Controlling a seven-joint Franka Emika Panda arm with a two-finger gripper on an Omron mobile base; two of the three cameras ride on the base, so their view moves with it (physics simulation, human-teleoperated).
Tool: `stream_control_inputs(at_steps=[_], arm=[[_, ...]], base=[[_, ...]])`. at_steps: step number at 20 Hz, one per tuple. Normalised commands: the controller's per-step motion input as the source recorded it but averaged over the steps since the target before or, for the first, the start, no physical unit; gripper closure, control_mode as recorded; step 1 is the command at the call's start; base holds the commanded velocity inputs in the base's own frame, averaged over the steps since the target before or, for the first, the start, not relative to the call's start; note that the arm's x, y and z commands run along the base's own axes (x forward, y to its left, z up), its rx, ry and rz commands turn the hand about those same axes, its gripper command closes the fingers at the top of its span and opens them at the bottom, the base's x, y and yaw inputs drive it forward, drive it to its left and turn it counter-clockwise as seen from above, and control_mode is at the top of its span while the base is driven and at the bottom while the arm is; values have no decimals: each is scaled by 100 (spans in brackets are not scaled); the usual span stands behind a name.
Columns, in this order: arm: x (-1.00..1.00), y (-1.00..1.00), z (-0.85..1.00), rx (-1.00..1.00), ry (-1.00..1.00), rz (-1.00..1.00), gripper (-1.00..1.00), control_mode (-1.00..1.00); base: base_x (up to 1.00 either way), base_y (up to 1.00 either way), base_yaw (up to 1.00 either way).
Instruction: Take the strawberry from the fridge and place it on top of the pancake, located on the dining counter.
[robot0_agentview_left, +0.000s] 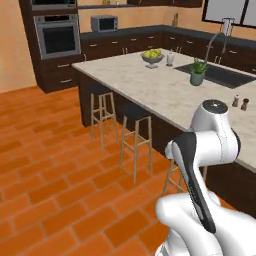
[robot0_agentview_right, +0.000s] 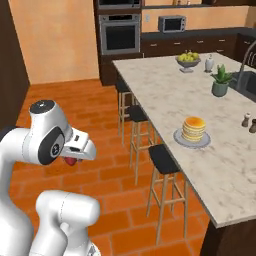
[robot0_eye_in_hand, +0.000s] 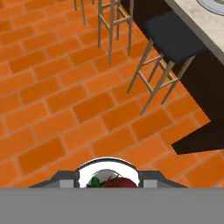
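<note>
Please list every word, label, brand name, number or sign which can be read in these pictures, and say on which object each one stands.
No text can be read in any view.
Arm joint cap: a small white mark, too small to read.
Microwave and wall oven: the control panels are blurred, nothing is legible.
Salt and pepper shakers: no label visible.

The strawberry (robot0_eye_in_hand: 117, 182), dark red with green leaves, sits low at my hand, seemingly pinched there, over the brick floor. The pancake (robot0_agentview_right: 194, 128), a golden stack on a grey plate, rests on the marbled dining counter (robot0_agentview_right: 165, 92).
</note>
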Motion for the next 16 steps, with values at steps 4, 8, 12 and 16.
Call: stream_control_inputs(at_steps=[4,8,12,16], arm=[[0,0,0,0,0,0,100,100],[0,0,0,0,0,0,100,100],[0,0,0,0,0,0,100,100],[0,0,0,0,0,0,100,100]], base=[[86,28,-71],[93,35,-70],[92,32,-70],[75,12,-73]])
